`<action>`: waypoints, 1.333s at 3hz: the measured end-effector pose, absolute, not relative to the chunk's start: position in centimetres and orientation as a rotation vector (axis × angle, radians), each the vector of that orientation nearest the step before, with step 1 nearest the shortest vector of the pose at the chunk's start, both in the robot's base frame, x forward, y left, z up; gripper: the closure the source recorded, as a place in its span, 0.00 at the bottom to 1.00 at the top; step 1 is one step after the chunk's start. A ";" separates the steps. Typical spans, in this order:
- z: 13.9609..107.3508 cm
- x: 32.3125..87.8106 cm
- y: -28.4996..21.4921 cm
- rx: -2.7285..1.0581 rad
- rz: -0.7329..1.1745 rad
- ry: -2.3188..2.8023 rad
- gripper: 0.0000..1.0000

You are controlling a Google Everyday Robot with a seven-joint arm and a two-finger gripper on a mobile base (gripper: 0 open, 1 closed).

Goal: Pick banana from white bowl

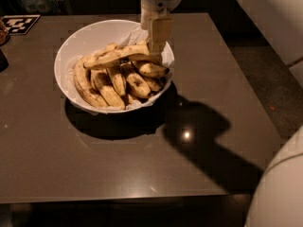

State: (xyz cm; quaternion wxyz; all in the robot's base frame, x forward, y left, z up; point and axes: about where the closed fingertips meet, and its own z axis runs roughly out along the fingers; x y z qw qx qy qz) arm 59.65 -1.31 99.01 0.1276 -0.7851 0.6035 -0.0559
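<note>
1. The banana [121, 56] lies across the top of the heap in the white bowl [93, 33], resting on shorter brown-blotched bananas [116, 82].
2. The gripper [158, 49] hangs from above at the bowl's right rim, its tip touching the banana's right end; whether it is clenched or released, I cannot tell.
3. The bowl stands on a dark table [94, 164], near its far edge.

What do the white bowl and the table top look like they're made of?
The white bowl: probably glazed ceramic or hard plastic; smooth, evenly white wall, cannot tell which. The table: dark polished surface, maybe laminate or stone; a bright glint shows on it. The gripper hangs over the bowl's far-right side, at the banana.
</note>
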 end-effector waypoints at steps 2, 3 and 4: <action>96.9 60.5 -0.9 -2.306 -0.099 1.783 0.42; 95.3 60.6 -0.8 -2.327 -0.057 1.805 0.42; 95.5 60.5 -0.9 -2.330 -0.050 1.812 0.60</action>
